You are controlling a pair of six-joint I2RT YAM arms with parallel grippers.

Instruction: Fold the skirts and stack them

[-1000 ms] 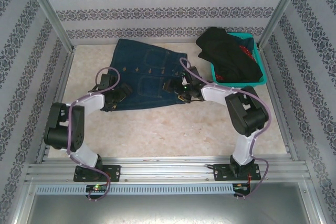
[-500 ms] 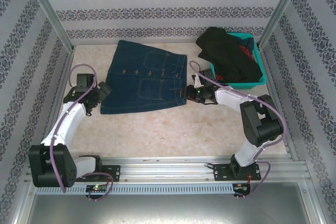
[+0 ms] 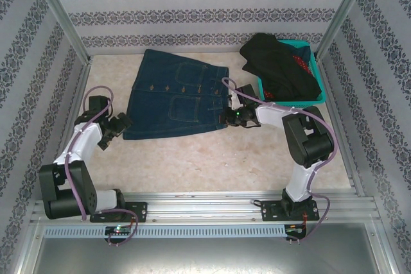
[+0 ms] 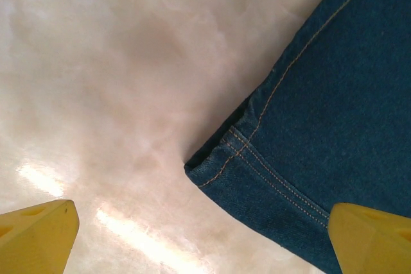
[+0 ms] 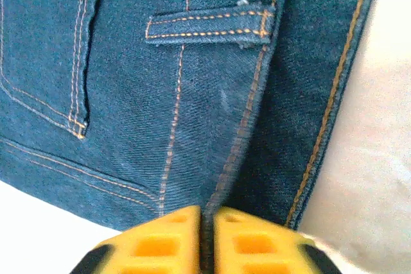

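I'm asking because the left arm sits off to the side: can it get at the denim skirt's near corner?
Probably yes. The left gripper is open, the denim skirt has its corner lying ahead between the fingers, and only bare table surrounds it.

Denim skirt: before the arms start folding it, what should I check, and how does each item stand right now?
1. Denim skirt spread flat on the table: ok.
2. Left gripper open, with the hem corner just ahead of it: ok.
3. Left gripper closed on the hem: not ok.
4. Right gripper, shut at the waistband edge, has cloth pinched: cannot tell.
5. Black skirt and red skirt out of the way in the basket: ok.
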